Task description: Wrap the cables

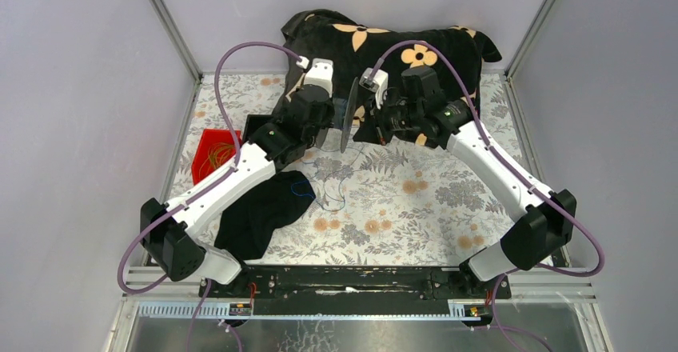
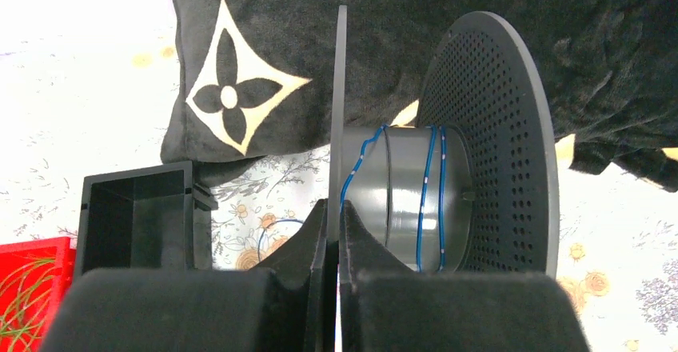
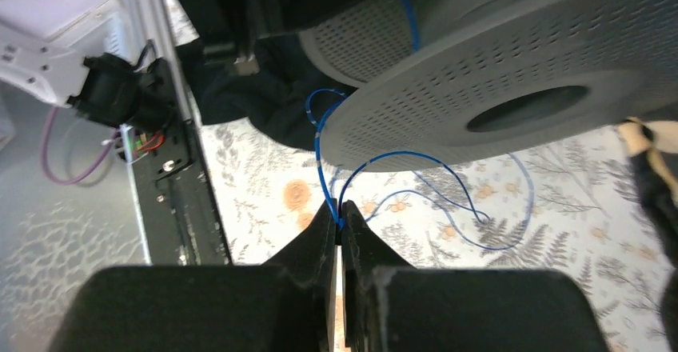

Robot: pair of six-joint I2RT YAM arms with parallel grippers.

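A big grey spool is held on edge above the table. My left gripper is shut on its thin near flange, with the jaws pinching the rim. A few turns of thin blue cable lie round the grey hub, beside the perforated far flange. My right gripper is shut on the blue cable just below the spool, with the fingertips closed on it. Loose cable loops trail over the floral table.
A black cushion with tan flowers lies at the back. A red tray of orange-yellow wire and a black open box stand at the left. A black cloth lies under the left arm. A black rail runs along the near edge.
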